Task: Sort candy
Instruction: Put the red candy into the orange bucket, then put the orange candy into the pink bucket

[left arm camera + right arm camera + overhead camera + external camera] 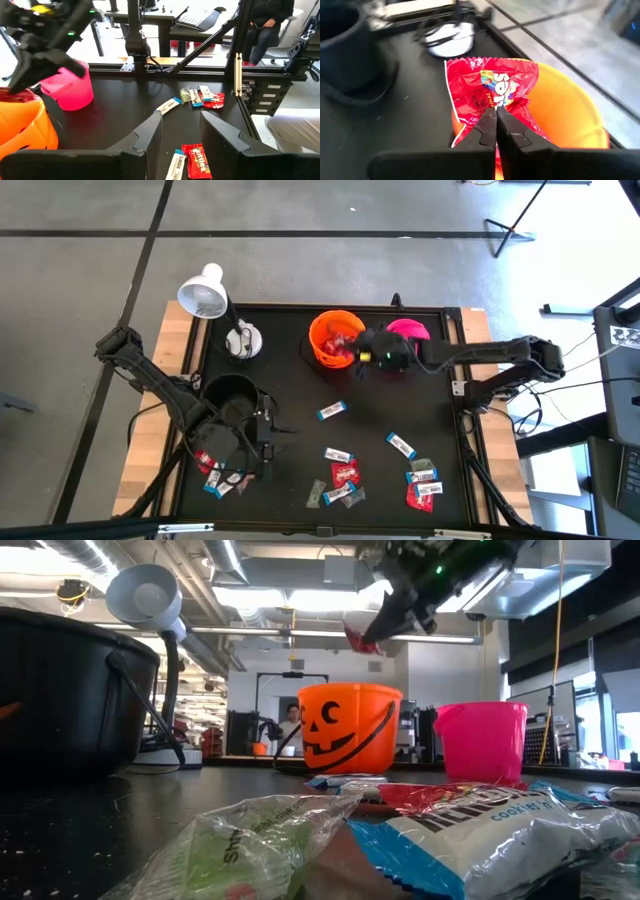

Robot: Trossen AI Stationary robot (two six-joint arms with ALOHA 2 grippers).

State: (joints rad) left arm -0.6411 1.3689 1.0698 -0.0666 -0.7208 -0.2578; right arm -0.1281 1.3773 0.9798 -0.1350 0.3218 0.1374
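Right now the right gripper [496, 116] pinches a red Skittles packet [490, 95] above the orange bucket [570, 110]; the left gripper [181, 131] hangs half-open.

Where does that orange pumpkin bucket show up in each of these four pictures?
High view: the orange bucket stands at the table's far edge, near the middle.
Low view: middle of the picture, face towards us.
Left wrist view: at the left edge, only partly in the picture.
Right wrist view: right behind the red candy that the right gripper holds.
Shared landmark: the pink bucket, right beside it.
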